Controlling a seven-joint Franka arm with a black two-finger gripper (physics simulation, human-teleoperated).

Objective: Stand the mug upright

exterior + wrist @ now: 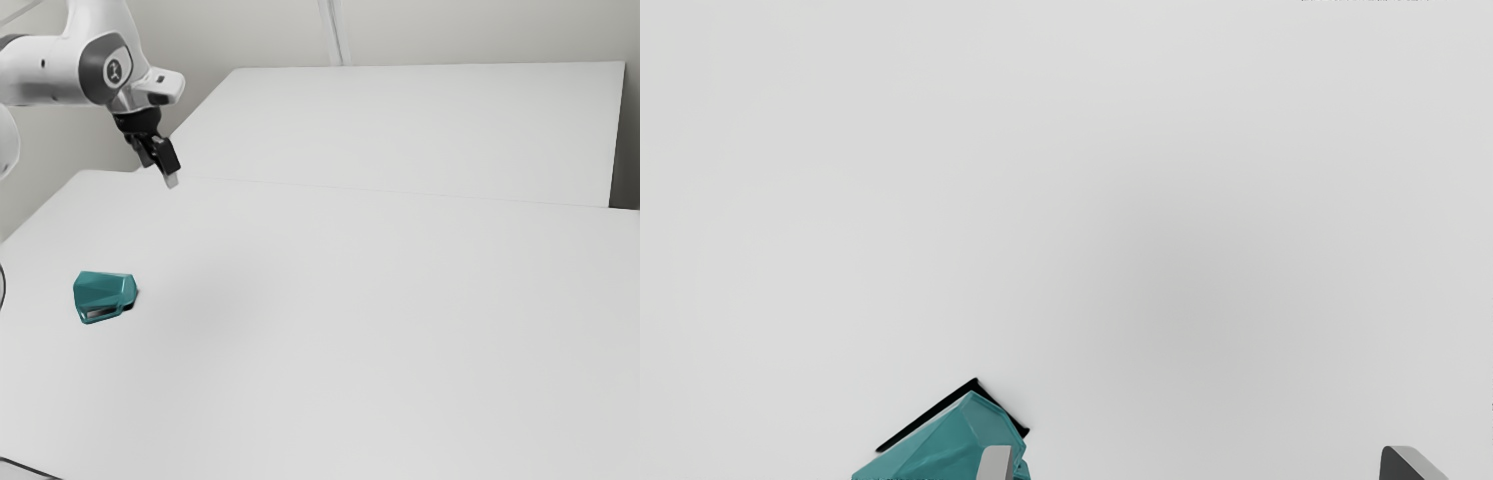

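Exterior view: end effector (171, 180) slants downward above table (380, 340).

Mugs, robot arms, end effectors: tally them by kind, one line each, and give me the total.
Mug: 1, teal, lying on its side
Robot arm: 1, mostly white
End effector: 1, black with light fingertips
Total: 3

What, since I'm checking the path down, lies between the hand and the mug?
Bare white tabletop, as the exterior view shows, between the hand and the teal mug.
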